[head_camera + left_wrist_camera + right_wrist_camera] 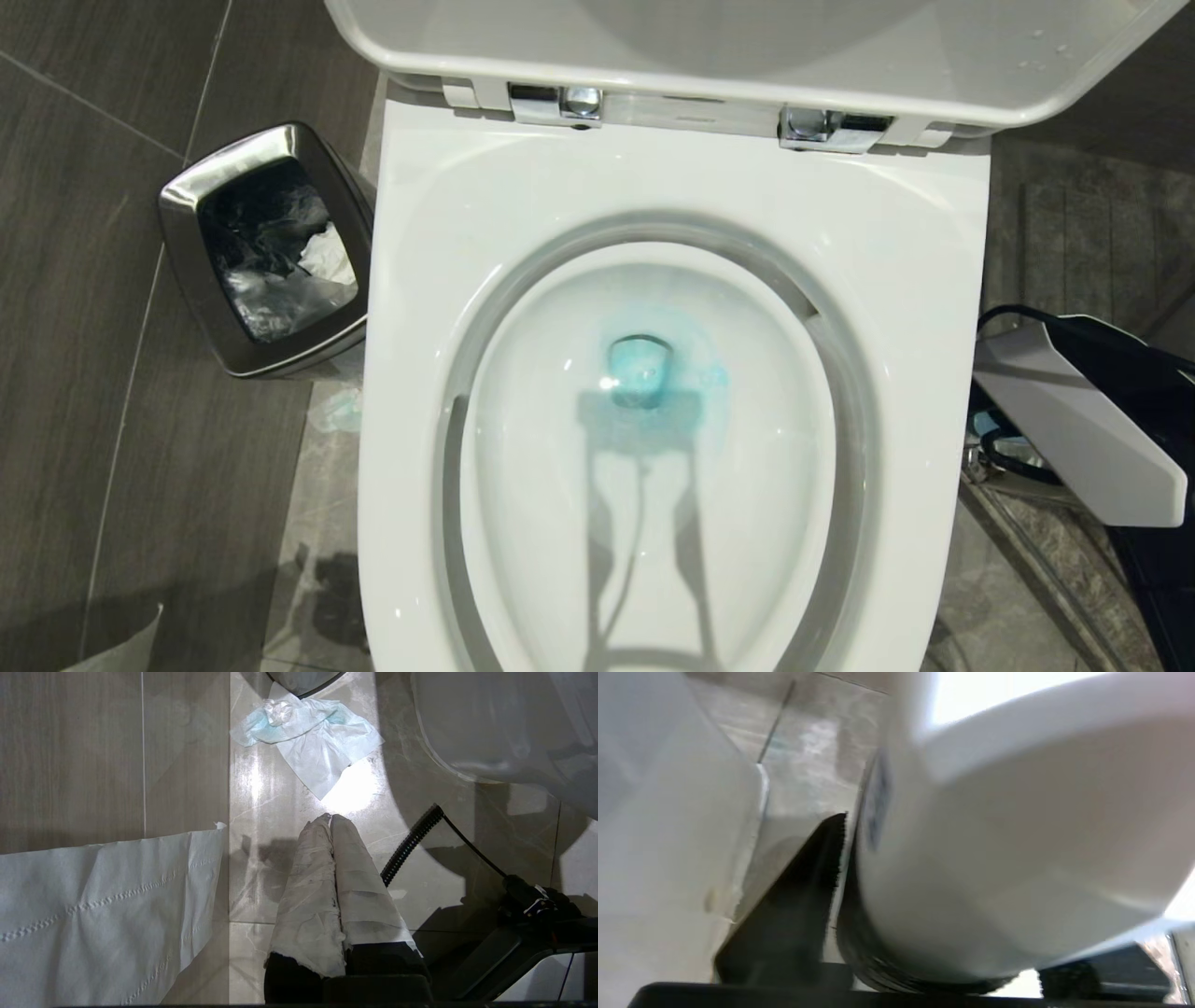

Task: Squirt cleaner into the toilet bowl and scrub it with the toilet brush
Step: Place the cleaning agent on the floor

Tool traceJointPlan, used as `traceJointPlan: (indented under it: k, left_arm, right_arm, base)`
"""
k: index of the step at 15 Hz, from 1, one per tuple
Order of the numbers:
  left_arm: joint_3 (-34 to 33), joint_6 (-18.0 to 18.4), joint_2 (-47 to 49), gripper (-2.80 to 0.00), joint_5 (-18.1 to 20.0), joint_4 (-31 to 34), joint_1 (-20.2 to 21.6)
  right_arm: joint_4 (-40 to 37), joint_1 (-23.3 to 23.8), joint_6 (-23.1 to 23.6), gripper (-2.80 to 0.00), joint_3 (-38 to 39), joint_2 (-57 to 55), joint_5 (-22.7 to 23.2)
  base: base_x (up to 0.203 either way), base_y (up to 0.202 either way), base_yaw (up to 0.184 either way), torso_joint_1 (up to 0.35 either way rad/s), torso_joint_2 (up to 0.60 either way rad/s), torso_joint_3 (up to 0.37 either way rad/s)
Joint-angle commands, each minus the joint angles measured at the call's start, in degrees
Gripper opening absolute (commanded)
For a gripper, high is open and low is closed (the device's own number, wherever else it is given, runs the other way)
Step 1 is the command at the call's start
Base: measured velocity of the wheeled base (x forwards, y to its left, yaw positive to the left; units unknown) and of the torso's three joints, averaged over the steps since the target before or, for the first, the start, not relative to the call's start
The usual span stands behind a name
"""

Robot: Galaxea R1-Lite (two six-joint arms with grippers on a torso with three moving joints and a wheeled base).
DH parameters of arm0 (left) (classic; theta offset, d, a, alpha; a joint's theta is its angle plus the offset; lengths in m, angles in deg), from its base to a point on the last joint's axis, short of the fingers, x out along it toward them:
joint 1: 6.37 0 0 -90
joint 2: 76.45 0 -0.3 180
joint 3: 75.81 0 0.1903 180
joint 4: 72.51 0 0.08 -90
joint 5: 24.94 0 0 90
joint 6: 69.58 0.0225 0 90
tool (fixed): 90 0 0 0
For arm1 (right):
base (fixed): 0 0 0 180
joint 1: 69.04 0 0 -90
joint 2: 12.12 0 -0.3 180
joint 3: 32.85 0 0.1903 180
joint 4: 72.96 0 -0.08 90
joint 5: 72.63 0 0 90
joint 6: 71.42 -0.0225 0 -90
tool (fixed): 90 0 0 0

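Left end effector [331, 820] hangs clenched over the floor; the right end effector is opening. Teal cleaner [644, 369] pools at the toilet bowl's [420, 280] center. No writing is legible.

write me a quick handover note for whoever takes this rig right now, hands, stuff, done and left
Left hand: shut, empty, pointing down at the floor tiles near a crumpled tissue.
Right arm: low beside the toilet's right side; its wrist view is filled by a white object pressed close; grip opening.
Toilet bowl: lid up, basin clear of tools.
Cleaner: teal-blue, pooled around the drain.
Toilet brush: not in any view.
Done: cleaner is in. Left: find the brush and scrub; no scrubbing shows yet.
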Motion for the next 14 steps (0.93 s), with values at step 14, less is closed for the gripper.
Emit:
traceJointPlan:
  k: [14]
  left_arm:
    - [-0.09, 0.07, 0.09, -2.80, 0.00, -0.04, 0.01]
  right_arm:
    - [2.34, -1.09, 0.37, 0.00, 14.60, 7.54, 0.17]
  base:
    - [0.000, 0.000, 0.000, 0.000, 0.00, 0.000]
